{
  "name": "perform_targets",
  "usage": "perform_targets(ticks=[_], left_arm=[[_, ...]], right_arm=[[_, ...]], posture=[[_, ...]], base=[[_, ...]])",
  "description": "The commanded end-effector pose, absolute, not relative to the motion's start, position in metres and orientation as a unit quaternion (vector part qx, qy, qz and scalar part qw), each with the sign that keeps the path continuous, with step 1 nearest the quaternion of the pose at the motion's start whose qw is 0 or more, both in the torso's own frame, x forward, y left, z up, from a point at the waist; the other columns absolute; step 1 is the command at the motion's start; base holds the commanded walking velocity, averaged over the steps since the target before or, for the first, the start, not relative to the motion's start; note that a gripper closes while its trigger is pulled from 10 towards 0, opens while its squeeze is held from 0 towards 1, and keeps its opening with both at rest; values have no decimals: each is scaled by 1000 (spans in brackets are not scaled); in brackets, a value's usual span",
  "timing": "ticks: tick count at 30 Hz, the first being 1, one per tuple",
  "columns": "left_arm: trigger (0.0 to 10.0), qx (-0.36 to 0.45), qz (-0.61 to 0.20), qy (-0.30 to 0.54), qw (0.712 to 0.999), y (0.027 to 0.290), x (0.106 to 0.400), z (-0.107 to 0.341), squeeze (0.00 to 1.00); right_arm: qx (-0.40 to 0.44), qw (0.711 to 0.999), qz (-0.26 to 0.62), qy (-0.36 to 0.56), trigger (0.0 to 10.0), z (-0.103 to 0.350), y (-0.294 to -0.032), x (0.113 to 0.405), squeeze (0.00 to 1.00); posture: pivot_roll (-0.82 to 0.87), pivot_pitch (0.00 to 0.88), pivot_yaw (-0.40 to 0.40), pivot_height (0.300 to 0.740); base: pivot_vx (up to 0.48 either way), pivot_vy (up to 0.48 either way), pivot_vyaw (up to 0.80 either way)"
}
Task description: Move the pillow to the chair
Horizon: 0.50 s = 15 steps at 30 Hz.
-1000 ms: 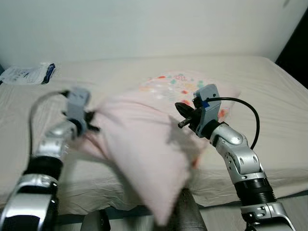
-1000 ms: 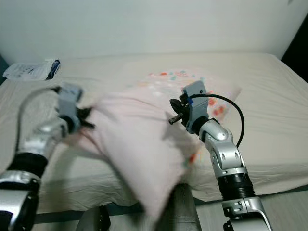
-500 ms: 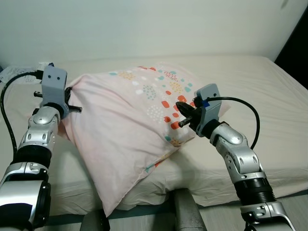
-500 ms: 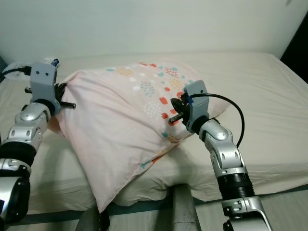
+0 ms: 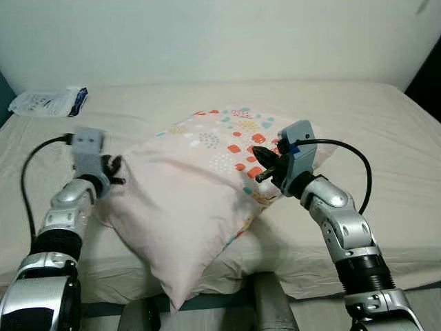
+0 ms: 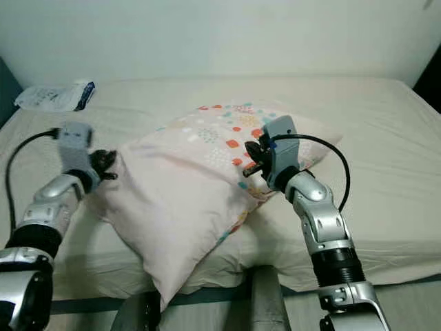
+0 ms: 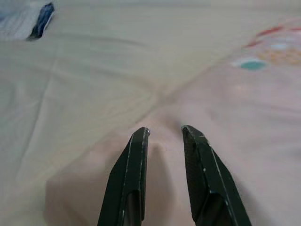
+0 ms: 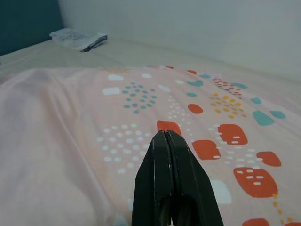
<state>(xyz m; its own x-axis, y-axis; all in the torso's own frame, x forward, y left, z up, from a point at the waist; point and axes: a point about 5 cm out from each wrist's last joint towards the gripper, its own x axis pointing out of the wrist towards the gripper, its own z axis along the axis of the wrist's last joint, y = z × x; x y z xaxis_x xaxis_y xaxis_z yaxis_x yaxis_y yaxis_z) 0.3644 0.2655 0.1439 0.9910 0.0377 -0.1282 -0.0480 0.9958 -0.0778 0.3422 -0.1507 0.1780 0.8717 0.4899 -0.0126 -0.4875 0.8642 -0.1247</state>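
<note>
A pale pink pillow point(image 5: 200, 200) with coloured dots lies on the bed point(image 5: 386, 138), its lower corner hanging over the front edge. My left gripper point(image 5: 114, 167) is at the pillow's left corner. In the left wrist view its fingers point(image 7: 141, 155) are apart with a clear gap between the tips and pink fabric beyond them. My right gripper point(image 5: 265, 165) sits on the pillow's upper right part. Its fingers point(image 8: 166, 155) are pressed shut, with the dotted pillow surface point(image 8: 117, 122) smooth just beyond the tips and no fabric seen between them.
A white packet with a blue edge point(image 5: 48, 101) lies at the bed's far left near the wall. A grey rounded part point(image 5: 269, 303) stands at the bottom in front of the bed. A dark opening point(image 5: 428, 76) borders the right side.
The pillow, lifted high on its left side half a second ago, has come down onto the bed. My left gripper stayed at about the same height. The right arm stayed put.
</note>
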Motion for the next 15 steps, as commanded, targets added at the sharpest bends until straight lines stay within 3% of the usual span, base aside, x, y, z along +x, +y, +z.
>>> perform_targets(ticks=[1,2,3,4,6,7,8,10,15], left_arm=[[10000,-82,29,97,991,276,359,135,0],[10000,-82,29,97,991,276,359,135,0],[10000,-134,32,116,984,283,355,130,0],[10000,-210,24,137,968,289,348,122,365],[10000,-210,24,137,968,289,348,122,365],[10000,-312,-19,164,935,294,331,107,1000],[10000,-312,-19,164,935,294,331,107,1000],[10000,-376,-60,178,907,297,316,99,1000],[10000,-415,-129,204,877,297,295,91,1000]], right_arm=[[-61,967,247,-12,10000,179,-152,344,0],[-61,967,247,-12,10000,179,-152,344,0],[-61,967,246,-13,10000,179,-152,344,0],[-61,966,250,-14,10000,180,-150,344,0],[-61,966,250,-14,10000,180,-150,344,0],[-59,965,256,-15,10000,179,-147,342,0],[-59,965,256,-15,10000,179,-147,342,0],[-58,964,257,-15,10000,178,-147,341,0],[-57,964,259,-13,10000,177,-147,340,0]], posture=[[-94,83,-10,582],[-94,83,-10,582],[-94,84,-3,582],[-90,84,1,582],[-90,84,1,582],[-90,88,3,582],[-90,88,3,582],[-88,90,4,582],[-85,93,5,582]], base=[[0,0,0],[0,0,0],[0,0,0],[0,0,0],[0,0,0],[0,0,0],[0,0,0],[0,0,0],[0,0,0]])
